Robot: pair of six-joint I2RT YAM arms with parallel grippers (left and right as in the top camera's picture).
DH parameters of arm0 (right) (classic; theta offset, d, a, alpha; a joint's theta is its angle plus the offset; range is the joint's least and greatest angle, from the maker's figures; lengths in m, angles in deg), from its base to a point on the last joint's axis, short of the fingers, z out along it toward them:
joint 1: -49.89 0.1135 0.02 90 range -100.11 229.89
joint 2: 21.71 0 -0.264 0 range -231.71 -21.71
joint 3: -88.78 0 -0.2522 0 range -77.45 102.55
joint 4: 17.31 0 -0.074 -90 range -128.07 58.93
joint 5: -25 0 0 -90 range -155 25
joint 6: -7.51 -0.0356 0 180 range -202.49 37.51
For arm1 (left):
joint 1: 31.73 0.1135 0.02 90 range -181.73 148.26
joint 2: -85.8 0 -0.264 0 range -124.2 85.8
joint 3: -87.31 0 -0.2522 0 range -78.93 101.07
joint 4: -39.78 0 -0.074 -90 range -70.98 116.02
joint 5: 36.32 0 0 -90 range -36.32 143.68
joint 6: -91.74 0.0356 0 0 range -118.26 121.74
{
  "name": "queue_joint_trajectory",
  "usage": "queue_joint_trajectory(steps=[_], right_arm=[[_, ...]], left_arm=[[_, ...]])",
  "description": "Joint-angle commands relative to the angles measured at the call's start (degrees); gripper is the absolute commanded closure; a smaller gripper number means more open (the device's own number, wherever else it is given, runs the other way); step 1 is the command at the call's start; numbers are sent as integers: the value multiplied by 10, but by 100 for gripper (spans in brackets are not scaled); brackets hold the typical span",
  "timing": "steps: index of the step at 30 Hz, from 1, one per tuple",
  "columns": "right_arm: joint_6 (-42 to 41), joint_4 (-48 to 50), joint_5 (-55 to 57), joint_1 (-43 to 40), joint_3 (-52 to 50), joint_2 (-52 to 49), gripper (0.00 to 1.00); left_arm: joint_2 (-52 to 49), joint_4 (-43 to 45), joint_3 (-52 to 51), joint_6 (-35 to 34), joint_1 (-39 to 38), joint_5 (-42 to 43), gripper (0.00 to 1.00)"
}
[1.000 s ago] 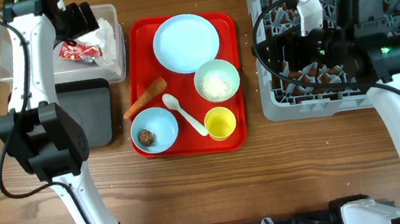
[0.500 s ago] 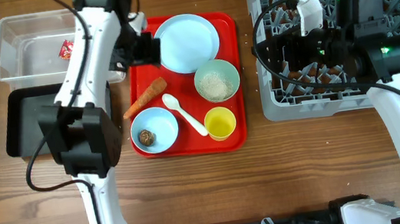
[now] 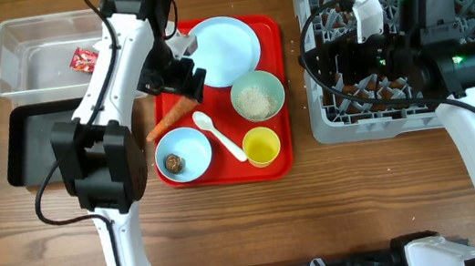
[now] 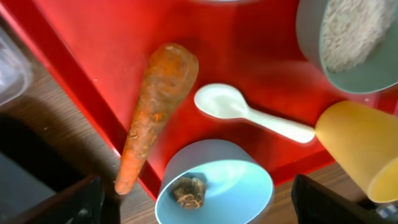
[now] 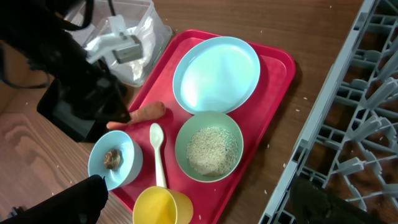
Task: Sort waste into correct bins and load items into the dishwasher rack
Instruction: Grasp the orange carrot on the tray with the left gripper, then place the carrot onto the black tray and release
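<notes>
My left gripper is open and empty, hovering over the red tray above the orange carrot. In the left wrist view its fingers straddle the carrot and the light blue bowl holding the brown lump. The white spoon, yellow cup, pale green bowl with rice and light blue plate sit on the tray. The red wrapper lies in the clear tub. The napkin shows in the right wrist view. My right gripper is open and empty at the rack's left edge.
The black tray lies below the clear tub at the left. The red tray is in the middle. The grey dishwasher rack fills the right back. The left arm's links cross the tub's right end.
My left arm has swung right from the clear tub to the red tray and now hangs over the carrot. The right arm has not moved.
</notes>
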Motion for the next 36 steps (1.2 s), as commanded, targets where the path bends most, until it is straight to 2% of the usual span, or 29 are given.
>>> queue_joint_trajectory(steps=[1,5,7,8,9,11,12,16,17,18,20,24,27,28,32,36], right_arm=[[-5,-1,-3,-1,12,-5,3],[-5,-1,-3,-1,12,-5,3],[-5,-3,-3,-1,12,-5,3],[-5,-2,-3,-1,12,-5,3],[-5,-1,-3,-1,12,-5,3],[-5,-1,-3,-1,12,-5,3],[-5,-1,-3,-1,12,-5,3],[-5,0,-3,-1,12,-5,3],[-5,0,-3,-1,12,-5,3],[-5,0,-3,-1,12,-5,3],[-5,0,-3,-1,12,-5,3],[-5,0,-3,-1,12,-5,3],[-5,0,-3,-1,12,-5,3],[-5,0,-3,-1,12,-5,3],[-3,-2,-3,-1,12,-5,3],[0,-2,-3,-1,12,-5,3]], left_arm=[[12,64,-90,27,0,-27,4],[12,203,-196,38,0,-45,8],[12,233,-218,37,0,-50,11],[12,236,-219,37,0,-50,16],[12,237,-219,37,0,-50,26],[12,239,-219,35,0,-50,57],[12,241,-219,35,0,-50,62],[12,247,-215,-3,-1,-35,69],[12,247,-209,-15,-1,-35,74],[13,246,-194,-37,-1,-35,86],[13,235,-160,-67,-1,-35,94],[13,185,-43,-114,-1,-35,96],[13,99,58,-114,0,-35,96],[14,43,106,-130,4,-43,96],[38,-56,143,-269,47,-181,96],[40,-94,132,-377,191,-196,96]])
